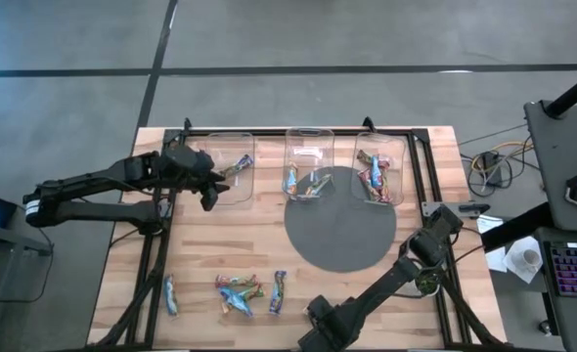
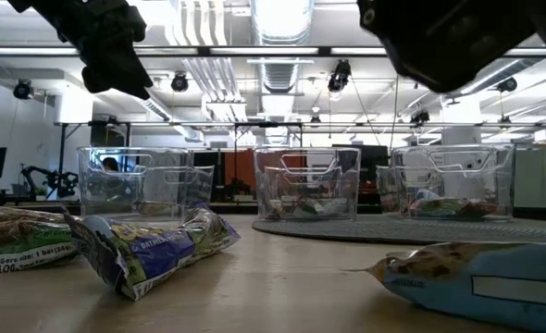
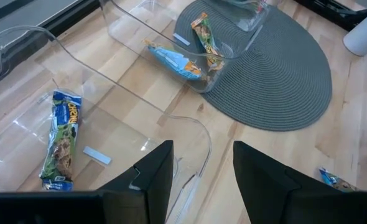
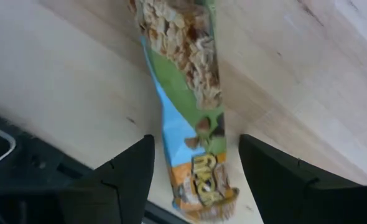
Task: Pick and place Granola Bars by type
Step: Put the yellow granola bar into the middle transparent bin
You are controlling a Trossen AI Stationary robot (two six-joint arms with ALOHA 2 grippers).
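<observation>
Directly between right end effector [image 4: 196,180] fingers: granola bar [image 4: 190,112].

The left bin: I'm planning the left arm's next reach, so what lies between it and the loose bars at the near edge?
Only bare wood between the left bin and the loose bars, per the high view.

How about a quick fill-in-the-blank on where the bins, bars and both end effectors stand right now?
1. The left bin holds ___ granola bar.
2. The round grey mat lies under the middle bin and the ___ bin.
3. The left end effector hovers by the left bin with its jaws ___.
4. The right end effector straddles a green-and-blue bar lying on the wooden ___.
Missing words: one; right; open; table.
</observation>
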